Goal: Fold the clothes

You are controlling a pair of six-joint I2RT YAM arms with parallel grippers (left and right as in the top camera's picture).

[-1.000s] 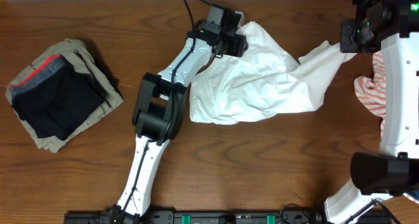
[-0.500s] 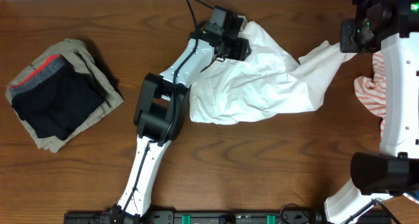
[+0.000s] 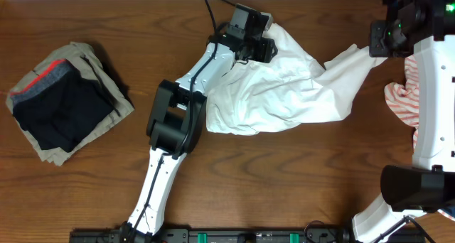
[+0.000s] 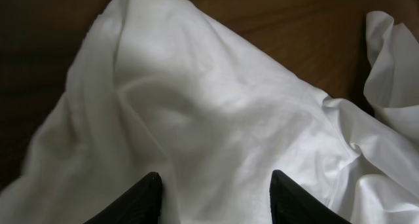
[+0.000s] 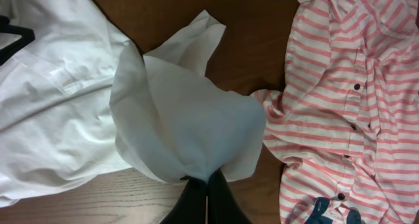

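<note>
No readable text, labels, brands, numbers or signs on clothes, arms or surface in any view; nothing legible anywhere.

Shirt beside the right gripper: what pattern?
Pink and white stripes on the shirt, clearest in the right wrist view.

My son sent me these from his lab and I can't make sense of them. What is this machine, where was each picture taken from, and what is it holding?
These are two robot arms at a wooden table, folding laundry. The wide picture looks down from above; the other two come from cameras on each arm's wrist. On the table lie a crumpled white shirt, a pink striped shirt at the right edge, and a stack of folded clothes on the left. The right pincer is shut on a corner of the white shirt. The left pincer is open, its dark fingertips over the shirt's other end.
</note>
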